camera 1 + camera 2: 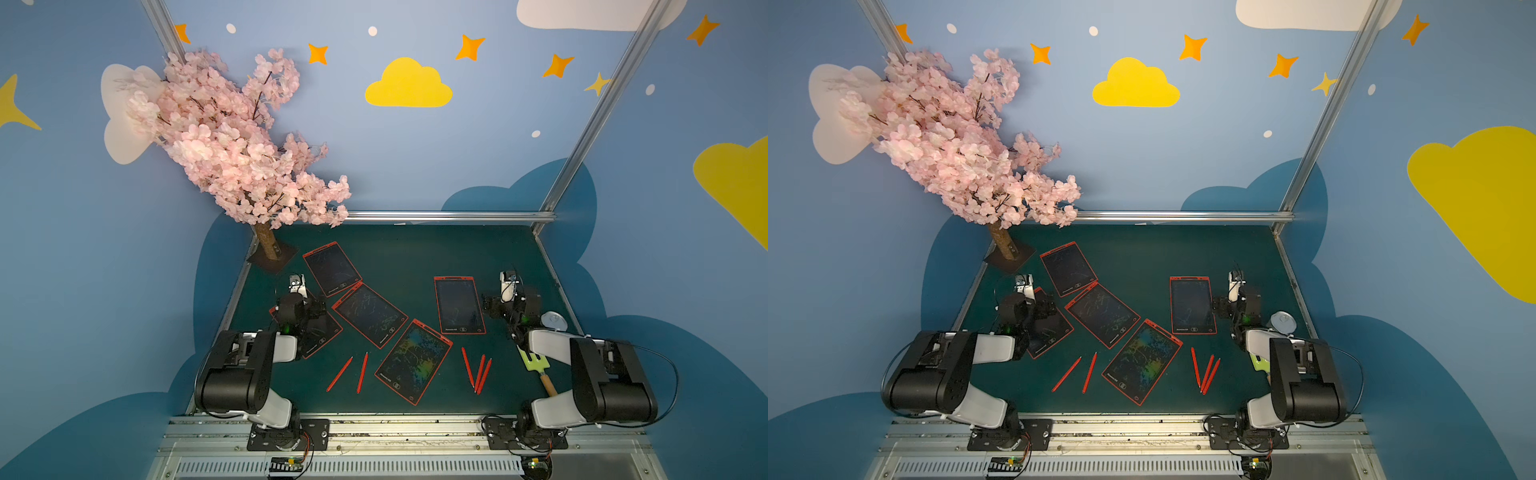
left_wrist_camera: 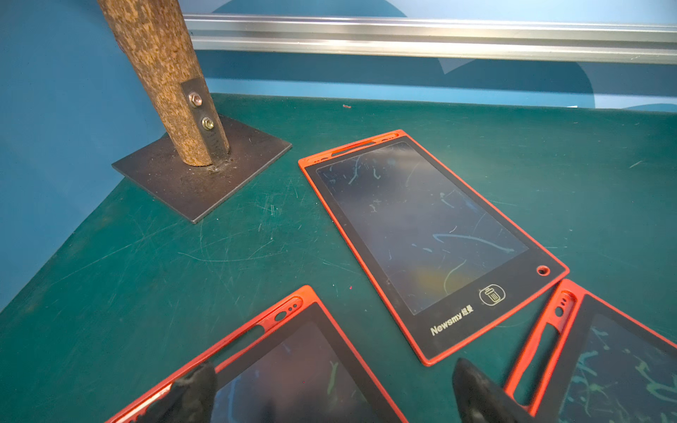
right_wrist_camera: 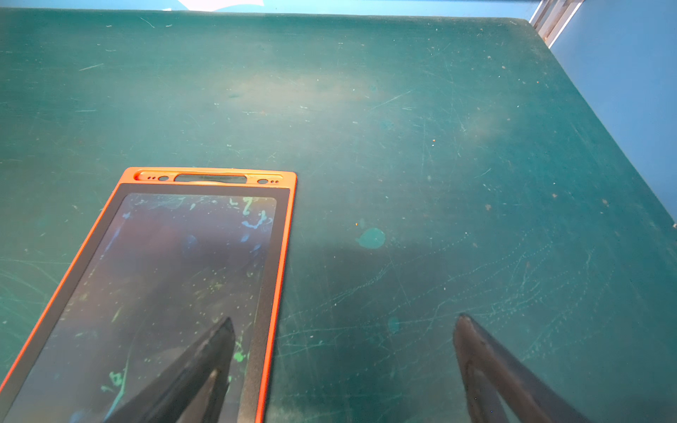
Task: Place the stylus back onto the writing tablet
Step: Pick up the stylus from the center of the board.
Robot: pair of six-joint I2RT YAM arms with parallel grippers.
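Note:
Several red-framed writing tablets lie on the green mat, among them one at the back left point(image 1: 331, 268), one near the front point(image 1: 413, 360) and one on the right point(image 1: 459, 304) point(image 3: 176, 278). Several red styluses lie loose at the front: two on the left point(image 1: 339, 374) point(image 1: 362, 372) and three on the right point(image 1: 478, 372). My left gripper point(image 1: 316, 302) point(image 2: 333, 366) hangs open over the top edge of a tablet point(image 2: 293, 366) partly hidden under the arm. My right gripper point(image 1: 492, 302) point(image 3: 345, 318) is open astride the right tablet's right edge. Neither holds anything.
A pink blossom tree stands on a dark base plate point(image 1: 272, 257) point(image 2: 198, 175) at the back left corner. A green toy fork with a wooden handle point(image 1: 534, 361) and a grey round lid point(image 1: 552, 321) lie by the right arm. An aluminium rail point(image 2: 439, 36) borders the back.

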